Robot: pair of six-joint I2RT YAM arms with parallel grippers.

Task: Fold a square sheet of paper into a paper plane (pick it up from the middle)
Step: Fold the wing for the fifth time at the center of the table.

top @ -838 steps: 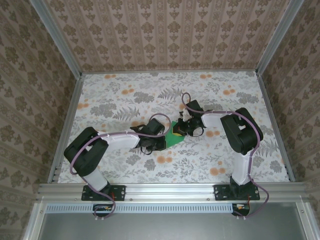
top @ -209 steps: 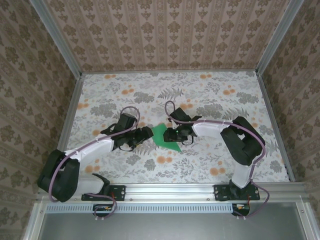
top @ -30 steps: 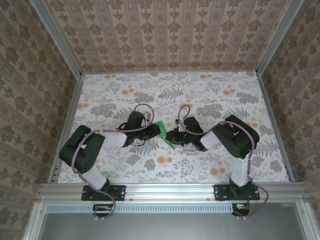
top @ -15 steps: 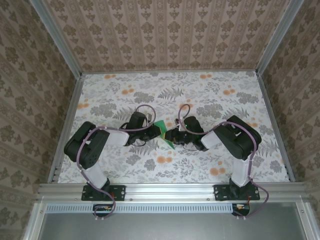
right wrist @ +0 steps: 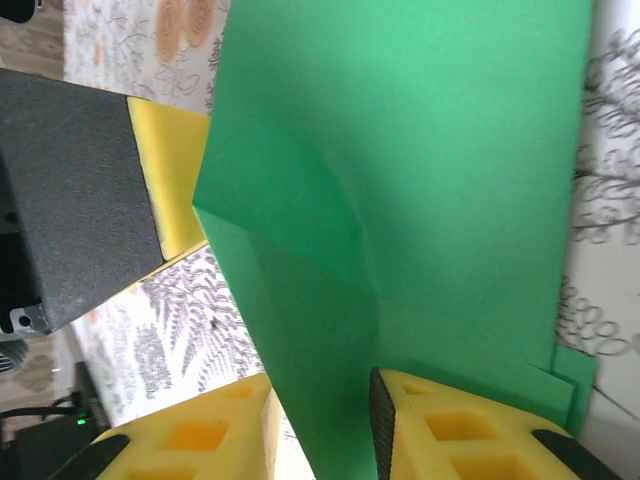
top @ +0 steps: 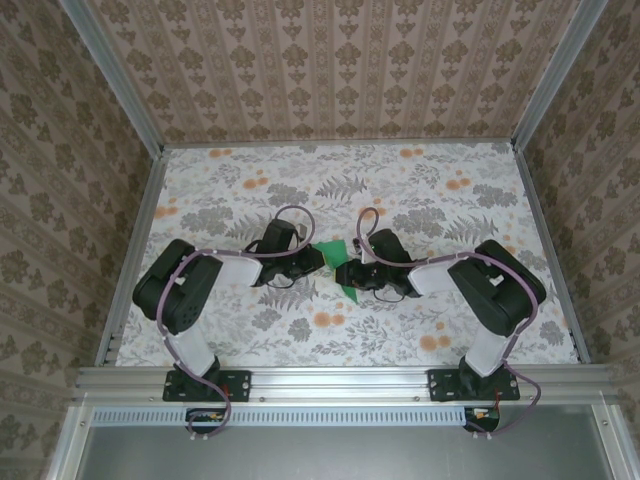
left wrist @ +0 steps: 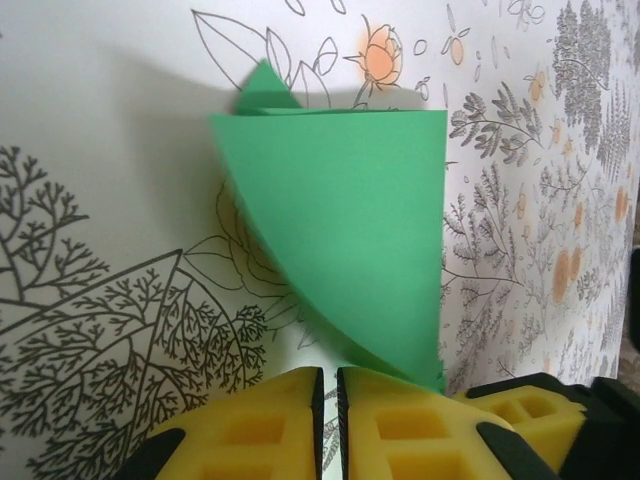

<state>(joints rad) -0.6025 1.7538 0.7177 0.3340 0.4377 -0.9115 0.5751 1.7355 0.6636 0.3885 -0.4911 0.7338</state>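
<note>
The folded bright green square sheet of paper (top: 329, 251) sits at mid-tabletop (top: 420, 190), between both arms. The left gripper (left wrist: 330, 385) has its jaws nearly closed beside the sheet, with no paper between them. The right gripper (right wrist: 320, 400) has its jaws spread, straddling the opposite edge.

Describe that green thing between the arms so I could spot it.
On the flower-printed table, look at the middle, where the left gripper and right gripper meet. The folded green paper is between them: plain bright green with sharp creases, unlike the greyish printed leaves around it.
</note>
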